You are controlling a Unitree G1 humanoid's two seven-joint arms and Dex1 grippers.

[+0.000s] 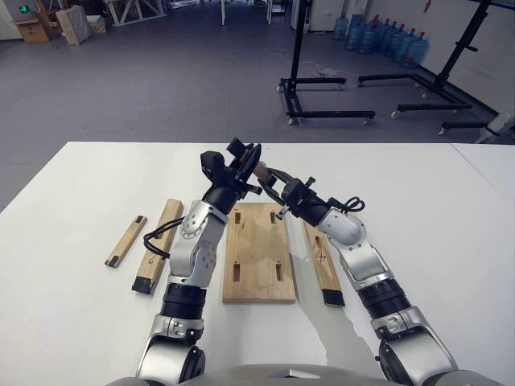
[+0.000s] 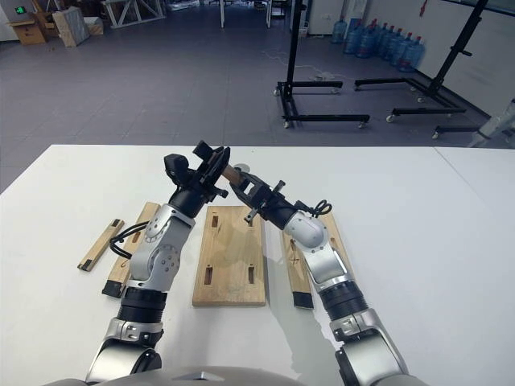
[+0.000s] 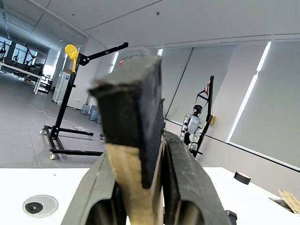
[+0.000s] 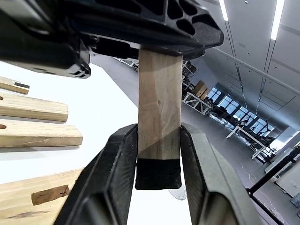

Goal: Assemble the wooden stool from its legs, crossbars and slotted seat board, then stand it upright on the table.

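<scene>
Pale wooden stool crossbar with black end caps (image 4: 159, 93) is held aloft over the far edge of the slotted plank seat board (image 1: 257, 257), mid white bench (image 1: 80, 185). Left claw (image 3: 140, 187) and right claw (image 4: 159, 145) are both clamped on it. Likely stiff, light and smooth (grip the bare wood beside a cap).

One board (image 1: 259, 265), one short bar (image 1: 125, 241) and two legs (image 1: 167, 219) (image 1: 322, 259) on the counter (image 1: 80, 322); apparently a second short bar aloft.
</scene>
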